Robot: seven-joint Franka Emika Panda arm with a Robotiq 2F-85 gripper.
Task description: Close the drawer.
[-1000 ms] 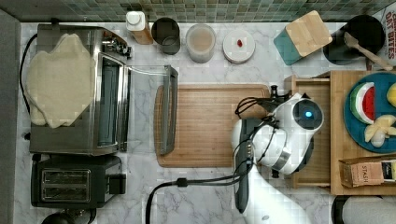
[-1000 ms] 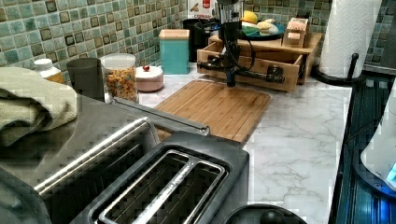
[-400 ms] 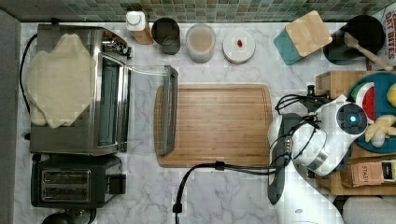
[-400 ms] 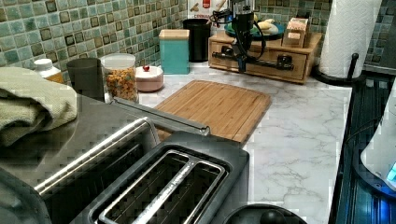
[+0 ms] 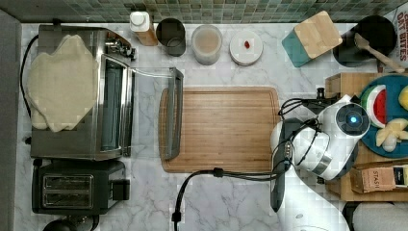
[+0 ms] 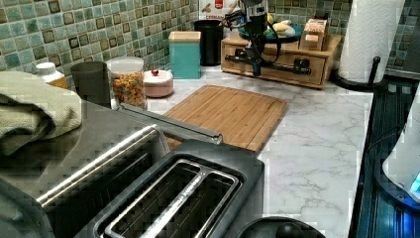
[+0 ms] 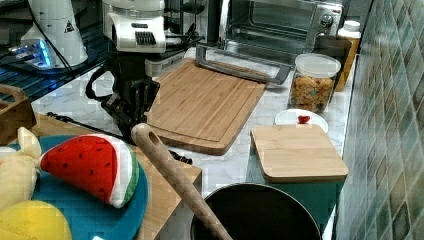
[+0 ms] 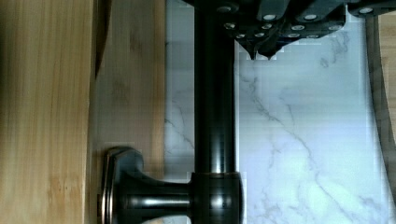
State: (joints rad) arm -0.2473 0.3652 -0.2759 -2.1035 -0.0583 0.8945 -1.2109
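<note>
Drawer [image 6: 277, 62] now pushed flush (it stood out earlier); gripper [image 6: 256, 67] pressed together beside handle [image 8: 214, 93].

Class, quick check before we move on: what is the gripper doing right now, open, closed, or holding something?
Gripper: at the drawer handle; it is closed.

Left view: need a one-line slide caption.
Panda arm's hand at the dark bar handle of the light-wood drawer, pushed flush into its wooden box beyond the bamboo cutting board.
</note>
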